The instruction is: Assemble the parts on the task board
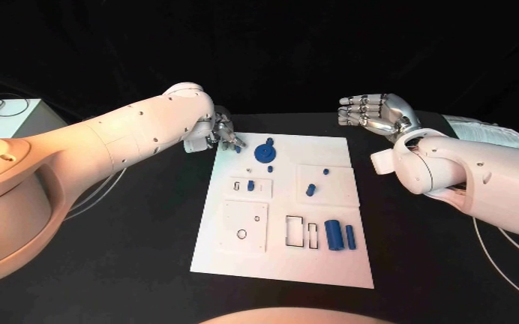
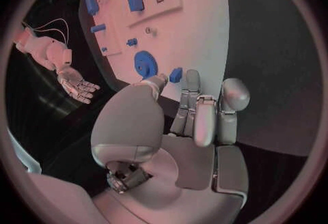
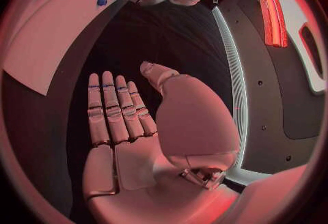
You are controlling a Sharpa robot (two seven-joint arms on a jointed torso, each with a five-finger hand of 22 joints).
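The left hand (image 1: 222, 133) hovers part open at a small blue part (image 2: 175, 75) at the white board's (image 1: 325, 260) far left corner, beside the blue gear (image 1: 265, 151). The right hand (image 1: 373, 112) hovers empty, fingers spread, off the board's far right.

You saw the task board (image 1: 283, 260) brightly lit against a dark table (image 1: 130, 264) and a black background. Your wrist views bent straight edges near their dark circular frames.
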